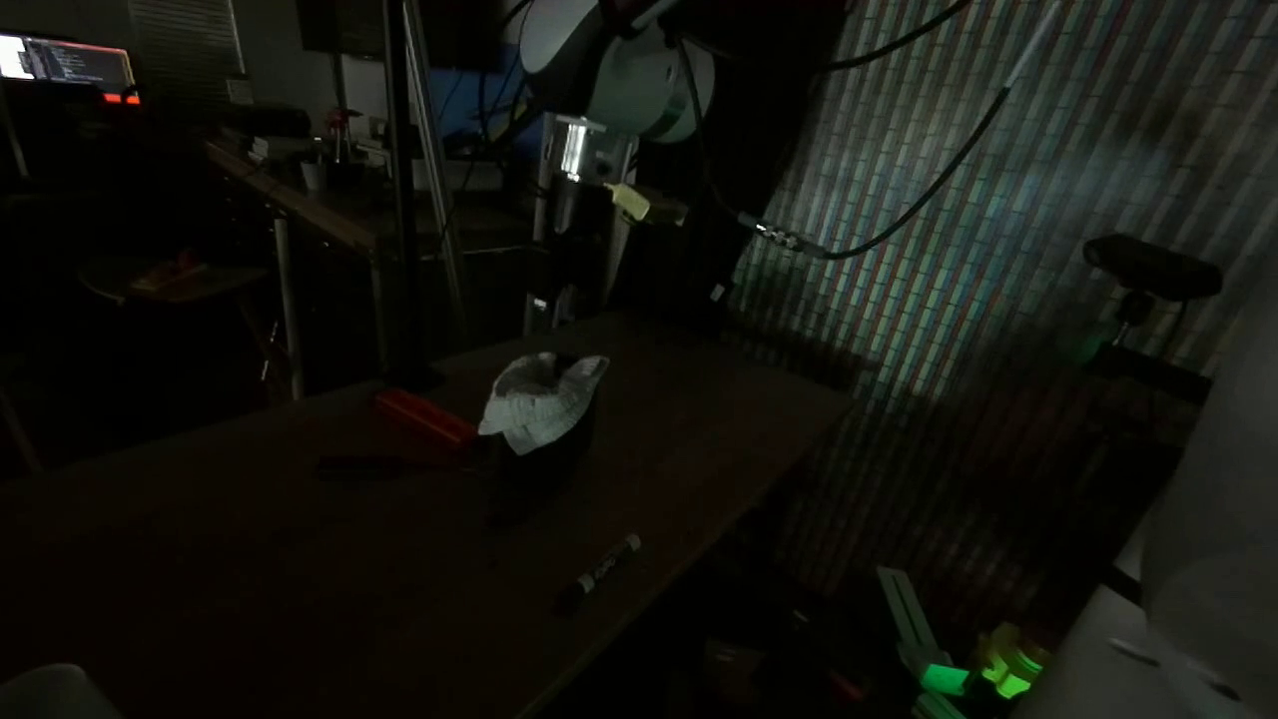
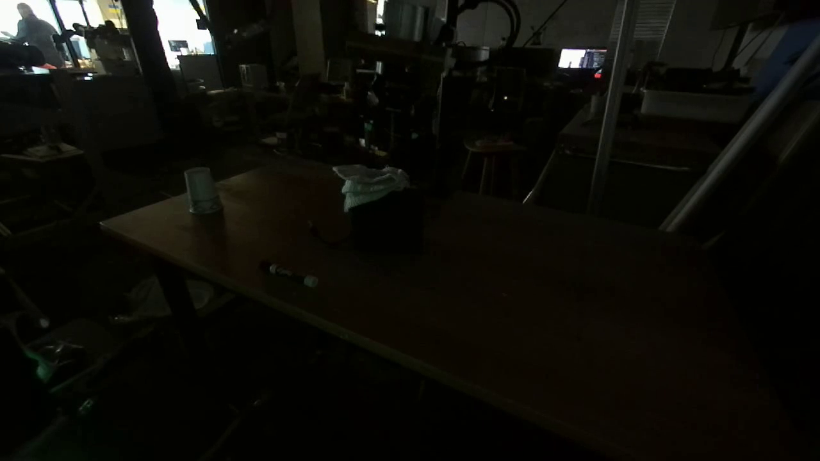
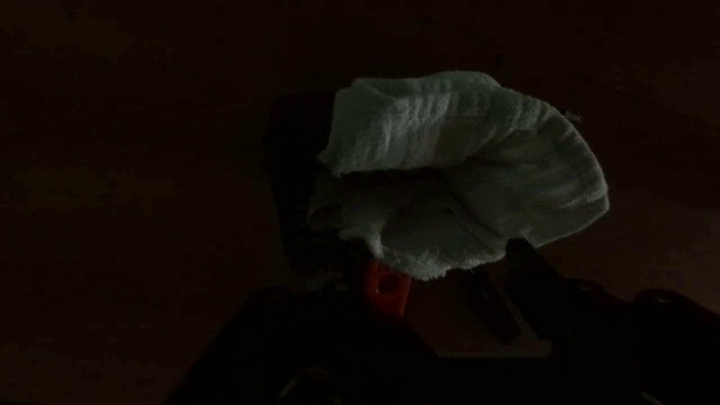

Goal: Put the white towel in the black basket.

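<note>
- Risk: the white towel [image 2: 373, 187] could slide off the black basket [image 2: 388, 221], because it is bunched over the rim and overhangs on the left in an exterior view, not tucked fully inside.
- Risk: lifting the claw [image 3: 437, 248] away could drag the towel out if a fingertip [image 3: 529, 275] catches its near edge; contact there is too dark to tell.
- The claw stands spread, apparently gripping nothing; the towel lies below it, mostly beyond the fingertips.
</note>
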`<action>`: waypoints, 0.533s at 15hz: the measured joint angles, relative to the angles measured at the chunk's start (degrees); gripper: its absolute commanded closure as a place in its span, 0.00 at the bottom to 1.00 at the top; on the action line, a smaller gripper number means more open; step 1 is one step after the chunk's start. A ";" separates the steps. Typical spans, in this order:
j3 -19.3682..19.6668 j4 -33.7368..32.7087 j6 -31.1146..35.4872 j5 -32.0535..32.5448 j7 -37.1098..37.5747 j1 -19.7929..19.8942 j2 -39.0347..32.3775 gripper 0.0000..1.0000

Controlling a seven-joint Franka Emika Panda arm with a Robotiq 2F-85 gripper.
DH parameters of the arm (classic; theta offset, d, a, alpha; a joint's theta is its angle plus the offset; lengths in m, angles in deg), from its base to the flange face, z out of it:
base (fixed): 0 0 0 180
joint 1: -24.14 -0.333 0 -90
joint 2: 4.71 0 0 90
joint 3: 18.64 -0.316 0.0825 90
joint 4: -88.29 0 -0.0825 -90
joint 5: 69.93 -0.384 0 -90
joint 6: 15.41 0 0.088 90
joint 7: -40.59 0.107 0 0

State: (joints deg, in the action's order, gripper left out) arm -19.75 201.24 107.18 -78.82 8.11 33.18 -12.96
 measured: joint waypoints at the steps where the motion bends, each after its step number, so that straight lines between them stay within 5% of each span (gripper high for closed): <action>1: 0.00 0.12 -0.40 0.40 0.07 -0.20 1.39 0.07; 8: -1.21 5.32 -0.66 1.43 1.03 -6.12 7.56 0.12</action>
State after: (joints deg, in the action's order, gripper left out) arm -20.96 206.56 106.52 -77.39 9.14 27.06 -5.40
